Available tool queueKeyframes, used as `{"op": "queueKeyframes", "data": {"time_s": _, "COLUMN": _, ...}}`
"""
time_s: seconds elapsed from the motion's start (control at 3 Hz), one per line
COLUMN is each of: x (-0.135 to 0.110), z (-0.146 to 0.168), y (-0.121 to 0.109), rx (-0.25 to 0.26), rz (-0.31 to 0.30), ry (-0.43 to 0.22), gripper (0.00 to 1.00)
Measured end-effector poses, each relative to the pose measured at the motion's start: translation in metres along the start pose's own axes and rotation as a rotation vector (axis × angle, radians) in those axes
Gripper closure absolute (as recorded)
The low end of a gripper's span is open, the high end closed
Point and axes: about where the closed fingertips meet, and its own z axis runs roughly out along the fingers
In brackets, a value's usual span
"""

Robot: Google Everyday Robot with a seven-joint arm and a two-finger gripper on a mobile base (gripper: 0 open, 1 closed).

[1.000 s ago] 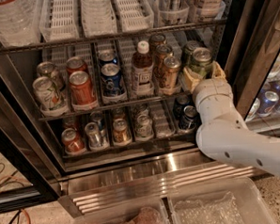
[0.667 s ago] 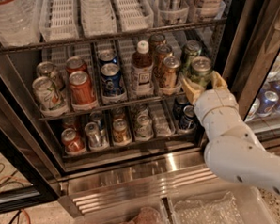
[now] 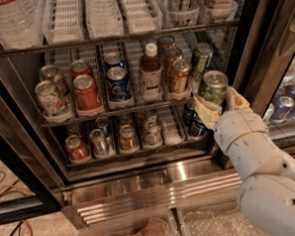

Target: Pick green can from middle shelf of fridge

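Note:
My gripper (image 3: 219, 105) is at the right end of the middle shelf (image 3: 112, 110) of the fridge (image 3: 156, 181). It is shut on a green can (image 3: 213, 88) with a silver top. One pale finger (image 3: 205, 113) sits left of the can and the other on its right. The can is held upright, just in front of the shelf's right lane. A second green can (image 3: 201, 57) stands further back in that lane.
The middle shelf also holds brown-gold cans (image 3: 177, 74), a bottle (image 3: 149, 72), blue cans (image 3: 118, 83), red cans (image 3: 86, 91) and pale cans (image 3: 50, 98). Several cans stand on the lower shelf (image 3: 127, 137). The dark door frame (image 3: 255, 50) is right of the gripper. Clear bins (image 3: 143, 234) lie below.
The gripper has drawn the green can toward the camera, out of the shelf's right lane. The arm has pulled back lower right.

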Motion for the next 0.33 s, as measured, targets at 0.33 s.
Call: {"op": "queueKeyframes", "data": {"time_s": 0.33, "x": -0.0053, "z": -0.0173, "y": 0.0075, "rx": -0.045, "rz": 0.019, "ry": 0.001, "gripper": 1.0}}
